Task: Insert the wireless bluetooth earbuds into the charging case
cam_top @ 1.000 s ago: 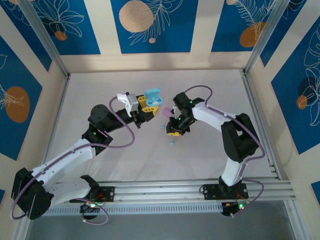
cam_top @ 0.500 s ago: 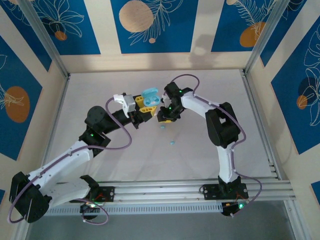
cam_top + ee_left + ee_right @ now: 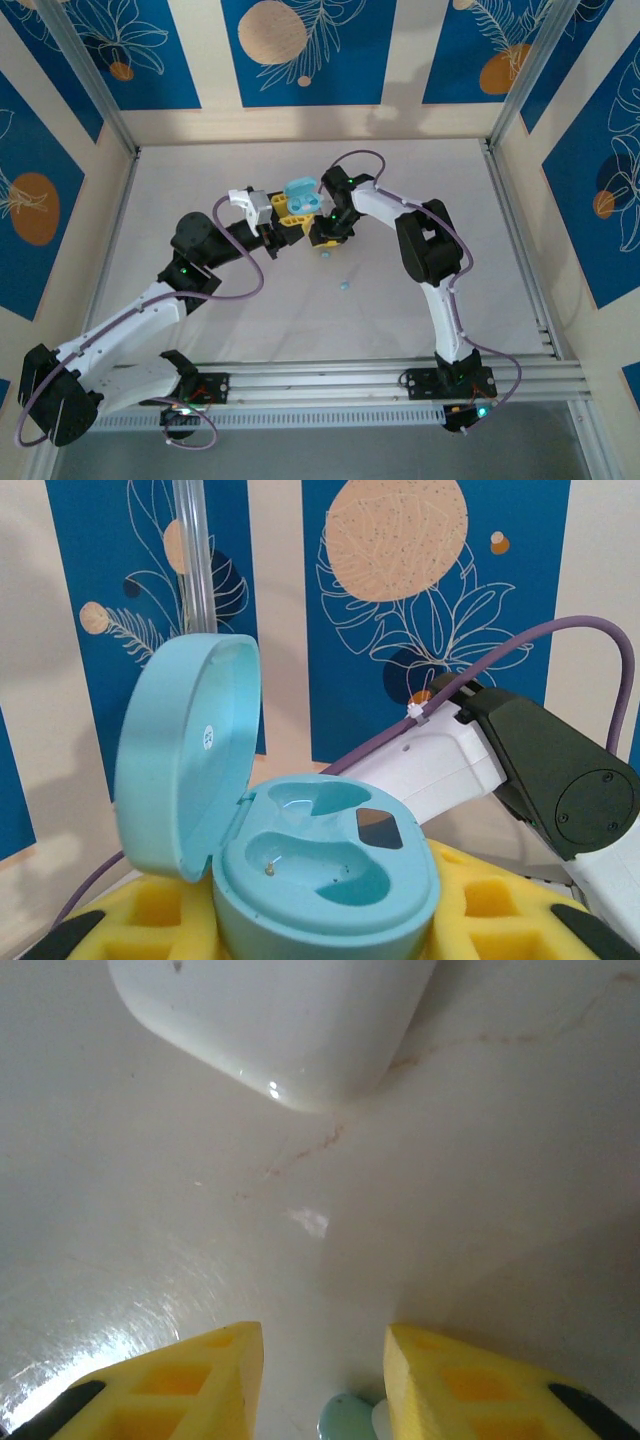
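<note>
Light-blue charging case (image 3: 325,880): pinched between left gripper (image 3: 289,208) jaws, lid up, both wells bare.
Right gripper (image 3: 323,1345): jaws spread above the table (image 3: 150,1210).
Earbud (image 3: 348,1420): pale blue, between the right jaws, off-centre.
Advice: centre on it, close gently, then match bud to well.

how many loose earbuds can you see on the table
2. One earbud lies alone in the open; the other earbud sits just by the right hand. More may be hidden.

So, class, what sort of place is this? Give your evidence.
Probably a robot lab test cell: a left arm and a right arm bolted to a rail at the edge of a white table, boxed in by a metal frame and printed blue panels.
</note>
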